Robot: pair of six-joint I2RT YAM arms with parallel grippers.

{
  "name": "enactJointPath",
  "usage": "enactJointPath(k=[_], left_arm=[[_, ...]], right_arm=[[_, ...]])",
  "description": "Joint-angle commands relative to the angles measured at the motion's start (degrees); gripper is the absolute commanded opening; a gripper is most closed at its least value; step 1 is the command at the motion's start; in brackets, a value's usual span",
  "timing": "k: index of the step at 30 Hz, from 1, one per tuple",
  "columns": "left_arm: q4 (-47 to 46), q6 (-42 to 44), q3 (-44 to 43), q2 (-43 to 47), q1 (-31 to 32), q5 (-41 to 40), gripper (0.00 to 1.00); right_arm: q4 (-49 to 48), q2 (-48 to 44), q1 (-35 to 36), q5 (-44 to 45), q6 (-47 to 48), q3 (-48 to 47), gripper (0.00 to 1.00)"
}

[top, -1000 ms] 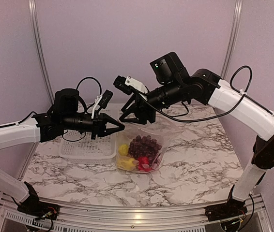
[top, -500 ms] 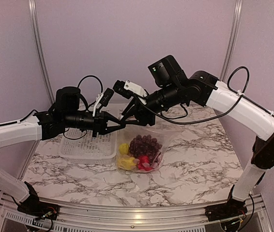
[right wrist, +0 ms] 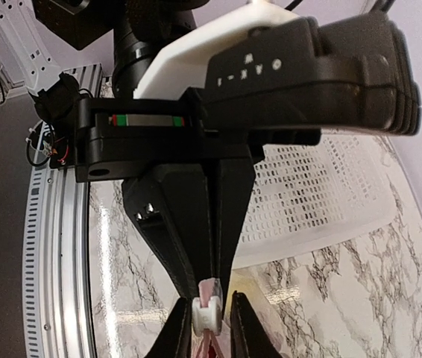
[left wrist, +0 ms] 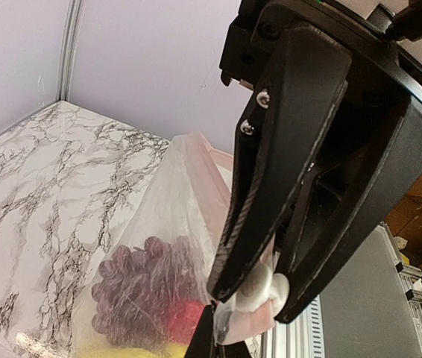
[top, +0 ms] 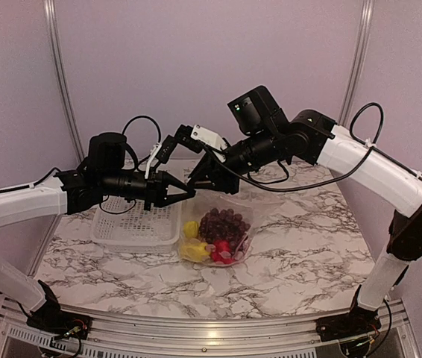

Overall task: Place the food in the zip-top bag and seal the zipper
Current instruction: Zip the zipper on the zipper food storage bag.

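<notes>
Two arms reach inward, left tool (top: 189,195) and right tool (right wrist: 209,322) pinching zipper (left wrist: 215,186).

1. Overhead, the left tool (top: 189,195) and right tool (top: 196,181) meet and hide the zipper (left wrist: 212,194).
2. Left wrist view: the bottom edge crops the zip-top bag (left wrist: 151,216) and the food (left wrist: 133,287).
3. Right wrist view: the left tool covers part of the basket (right wrist: 323,194).

Robotics lab test cell: a left arm (top: 17,209) and a right arm (top: 367,168) stand bolted at the near edge of a marble-patterned table (top: 308,253), enclosed by plain lilac panels (top: 211,60) on aluminium posts (top: 60,82).
</notes>
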State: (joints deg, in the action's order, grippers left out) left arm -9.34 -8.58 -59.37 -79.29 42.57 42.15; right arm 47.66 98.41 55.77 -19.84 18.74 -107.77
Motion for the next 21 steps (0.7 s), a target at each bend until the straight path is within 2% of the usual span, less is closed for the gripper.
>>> enactJointPath(k=[1, 5, 11, 13, 17, 21], left_arm=[[-0.4, 0.3, -2.3, -0.6, -0.4, 1.5, 0.0], [0.1, 1.1, -2.3, -0.6, -0.5, 1.5, 0.0], [-1.3, 2.7, -2.0, -0.9, -0.5, 0.7, 0.16], [-1.9, 2.9, -2.2, -1.2, -0.5, 0.5, 0.17], [-2.1, 3.4, -3.1, -1.7, -0.5, 0.3, 0.16], [-2.7, 3.7, -3.4, -1.8, -0.6, 0.5, 0.08]], right_arm=[[0.9, 0.5, 0.7, 1.2, 0.4, 0.1, 0.16], [0.9, 0.6, 0.6, 1.4, 0.3, 0.1, 0.11], [0.9, 0.8, 0.6, 1.2, 0.3, -0.1, 0.06], [0.9, 0.8, 0.6, 1.1, 0.3, -0.1, 0.06], [0.9, 0.7, 0.7, 1.1, 0.3, 0.0, 0.06], [1.1, 0.8, 0.6, 1.3, 0.3, 0.2, 0.06]])
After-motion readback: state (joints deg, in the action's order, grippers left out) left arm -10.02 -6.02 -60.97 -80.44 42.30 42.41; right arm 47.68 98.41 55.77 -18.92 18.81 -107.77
